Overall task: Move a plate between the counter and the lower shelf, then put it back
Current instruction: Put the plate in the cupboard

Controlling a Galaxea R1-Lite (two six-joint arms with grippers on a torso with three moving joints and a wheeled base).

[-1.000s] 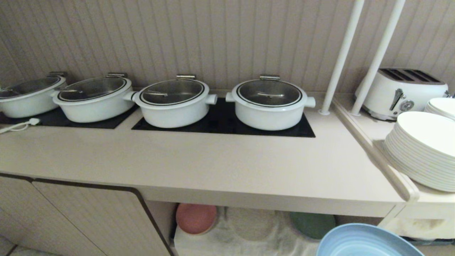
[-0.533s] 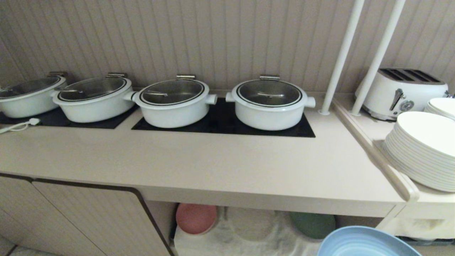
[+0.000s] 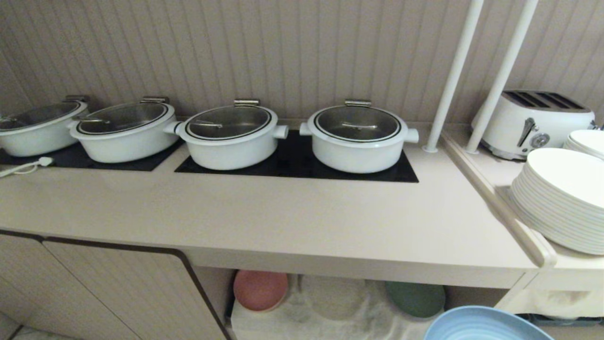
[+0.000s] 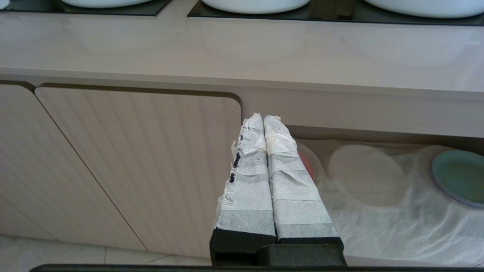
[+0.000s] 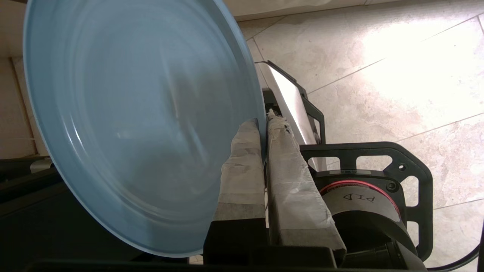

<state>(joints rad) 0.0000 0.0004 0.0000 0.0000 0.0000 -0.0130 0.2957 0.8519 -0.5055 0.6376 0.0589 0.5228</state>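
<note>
The light-blue plate (image 3: 481, 326) shows at the bottom right of the head view, below the counter (image 3: 292, 222) and in front of the lower shelf (image 3: 339, 307). In the right wrist view the plate (image 5: 132, 124) fills about the left half of the picture, with my right gripper (image 5: 263, 122) shut on its rim. My left gripper (image 4: 262, 119) hangs shut and empty in front of the cabinet door (image 4: 143, 162), at the left edge of the lower shelf (image 4: 378, 211). Neither arm itself shows in the head view.
Several white lidded pots (image 3: 357, 137) stand on black hobs (image 3: 292, 165). A pink plate (image 3: 260, 289) and a green plate (image 3: 415, 298) lie on the shelf's white cloth. White plate stacks (image 3: 561, 198), a toaster (image 3: 533, 120) and two white poles (image 3: 453, 75) occupy the right ledge.
The blue plate has sunk a little lower at the bottom edge of the head view. Nothing else has moved.
</note>
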